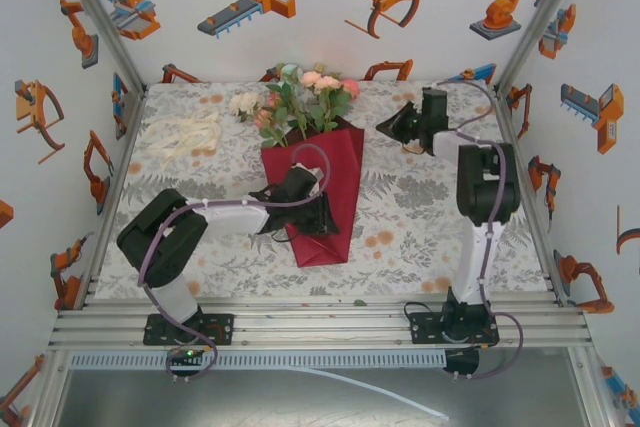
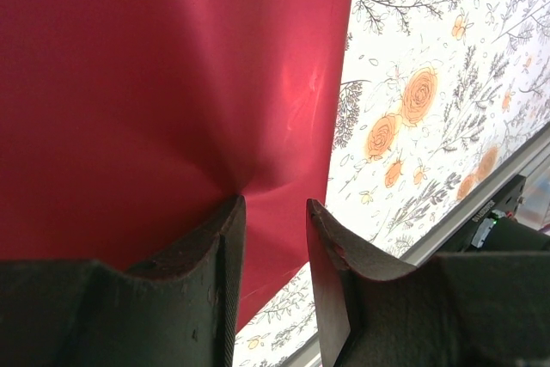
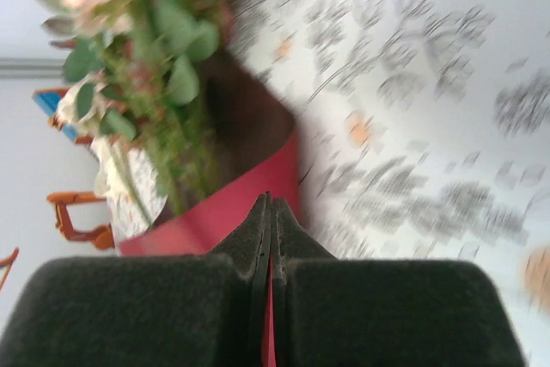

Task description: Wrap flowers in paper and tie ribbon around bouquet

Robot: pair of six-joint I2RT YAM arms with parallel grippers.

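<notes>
Lying at the middle of the bench (image 1: pixel 420 207), the paper (image 1: pixel 335 172) is folded into a dark red cone around the stems of the flowers (image 1: pixel 300 97). Their pink, peach and white heads fan out at its 12 o'clock end. The left hand (image 1: pixel 320 215) rests on the cone's lower half, towards 6 o'clock. Its wrist camera shows the fingers (image 2: pixel 215 281) apart, one tip pressing a pucker into the red sheet. The right hand (image 1: pixel 388 127) sits at the cone's 2 o'clock corner, pads (image 3: pixel 344 298) squeezed together with nothing between them. The ribbon (image 1: pixel 182 135) lies loose at 10 o'clock, well apart from the paper.
</notes>
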